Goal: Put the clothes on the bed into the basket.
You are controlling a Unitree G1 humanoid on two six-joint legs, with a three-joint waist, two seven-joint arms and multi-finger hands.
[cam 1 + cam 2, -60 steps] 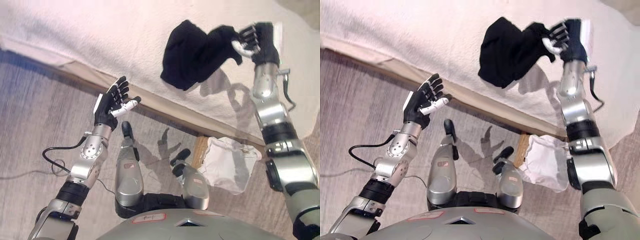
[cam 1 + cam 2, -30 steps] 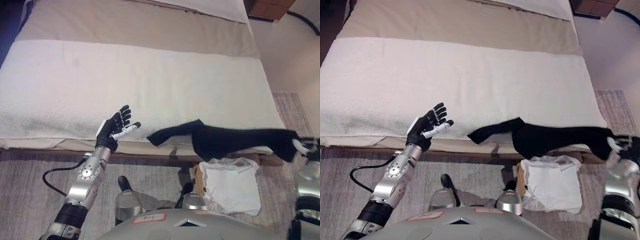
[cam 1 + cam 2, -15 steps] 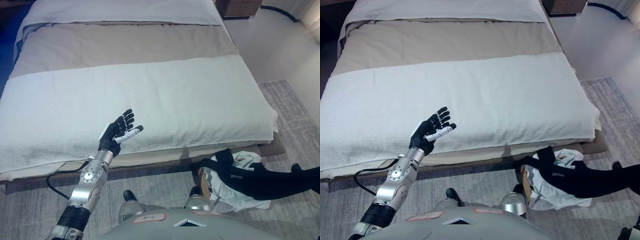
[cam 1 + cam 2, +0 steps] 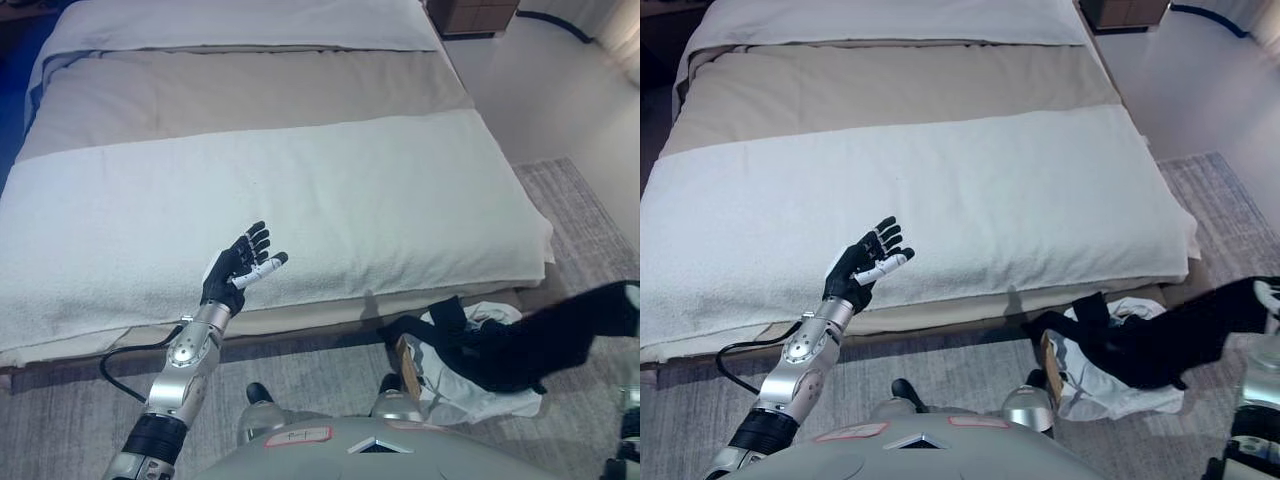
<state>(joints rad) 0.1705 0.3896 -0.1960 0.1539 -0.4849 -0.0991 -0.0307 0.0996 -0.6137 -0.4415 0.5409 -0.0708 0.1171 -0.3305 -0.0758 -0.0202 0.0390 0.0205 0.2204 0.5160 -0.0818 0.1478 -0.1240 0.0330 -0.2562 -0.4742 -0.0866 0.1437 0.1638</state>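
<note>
A black garment [image 4: 510, 350] hangs from my right hand [image 4: 1267, 297] at the far right edge. Its lower end drapes over the basket [image 4: 405, 362], which stands on the floor at the foot of the bed and holds a white cloth [image 4: 470, 400]. My right hand is mostly cut off by the picture's right edge, and its fingers grip the upper end. My left hand [image 4: 241, 268] is open, palm up, raised over the near edge of the bed [image 4: 300, 190]. No clothes show on the bed.
The bed has a white blanket, a beige band and a white sheet at the far end. A grey rug [image 4: 330, 365] covers the floor in front. A brown nightstand [image 4: 472, 15] stands at the top right.
My right hand has carried the garment off the bed to the right, so the cloth now slants down into the basket. My left hand has also moved and is higher.
</note>
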